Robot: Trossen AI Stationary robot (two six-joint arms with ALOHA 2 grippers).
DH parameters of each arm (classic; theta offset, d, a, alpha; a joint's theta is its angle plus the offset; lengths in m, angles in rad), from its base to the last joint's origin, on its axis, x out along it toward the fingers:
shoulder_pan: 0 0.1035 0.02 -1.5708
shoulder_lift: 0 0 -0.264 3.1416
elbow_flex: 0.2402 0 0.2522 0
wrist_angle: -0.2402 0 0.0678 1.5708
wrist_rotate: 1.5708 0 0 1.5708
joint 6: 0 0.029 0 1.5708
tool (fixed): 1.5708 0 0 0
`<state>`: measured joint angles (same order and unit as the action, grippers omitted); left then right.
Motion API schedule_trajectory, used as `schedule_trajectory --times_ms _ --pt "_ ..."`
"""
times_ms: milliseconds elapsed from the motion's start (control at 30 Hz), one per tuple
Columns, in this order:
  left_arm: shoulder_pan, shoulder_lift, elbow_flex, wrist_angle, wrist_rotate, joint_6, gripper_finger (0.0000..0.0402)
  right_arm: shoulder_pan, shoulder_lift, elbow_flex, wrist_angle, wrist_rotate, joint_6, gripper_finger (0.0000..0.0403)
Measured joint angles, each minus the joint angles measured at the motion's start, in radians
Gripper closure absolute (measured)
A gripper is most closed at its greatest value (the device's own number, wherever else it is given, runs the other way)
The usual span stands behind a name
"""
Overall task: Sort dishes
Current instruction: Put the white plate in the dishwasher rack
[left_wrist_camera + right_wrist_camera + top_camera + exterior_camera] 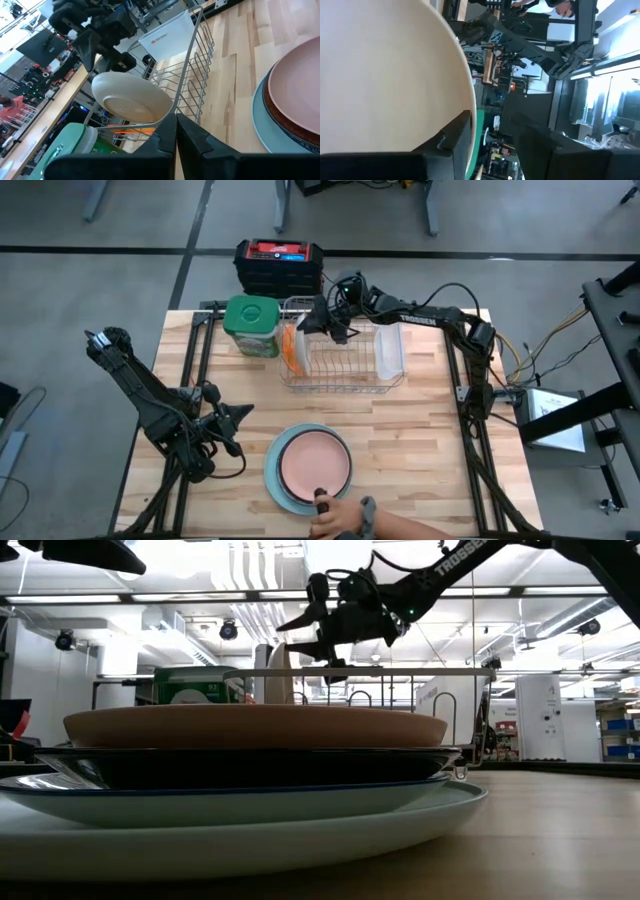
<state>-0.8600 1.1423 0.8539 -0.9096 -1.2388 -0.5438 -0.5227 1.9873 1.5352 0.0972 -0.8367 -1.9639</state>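
Observation:
A stack of plates [308, 467] sits near the table's near edge, pink plate [300, 85] on top, a dark red one beneath it and the large light blue one [272, 480] at the bottom. A wire dish rack [340, 360] holds an orange plate [290, 352] on edge and a pale cream plate [130, 102] leaning tilted against the wires. My right gripper [107, 60] hovers open at the pale plate's upper rim. My left gripper [175, 131] is shut, left of the stack, holding nothing. My right gripper comes at the pale plate [385, 75] from the side, over the rack. One finger [455, 135] lies in front of the plate's face near its rim, and the gap between the fingers is bare. I cannot tell whether it touches the plate.
A person's hand [335, 518] reaches in at the stack's near rim. A green-lidded jar [250, 322] stands left of the rack, and a clear tub [390, 350] sits in the rack's right end. A black and red case [278, 265] lies beyond the far edge. Bare wood [420, 450] shows right of the stack.

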Motion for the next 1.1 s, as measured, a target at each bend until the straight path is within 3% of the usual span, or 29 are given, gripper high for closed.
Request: schedule_trajectory --times_ms 367,733,1100 --pt "0.000 0.000 0.000 0.000 0.000 0.000 0.0401 0.001 -0.003 0.000 -0.009 0.057 0.086 0.0240" --pt "0.000 0.000 0.000 0.001 0.000 -0.001 0.0401 0.002 -0.008 0.000 0.020 0.145 0.215 0.0183" --pt "0.000 0.000 0.000 0.001 0.000 -0.001 0.0401 0.008 -0.016 0.000 0.026 0.233 0.236 0.0118"
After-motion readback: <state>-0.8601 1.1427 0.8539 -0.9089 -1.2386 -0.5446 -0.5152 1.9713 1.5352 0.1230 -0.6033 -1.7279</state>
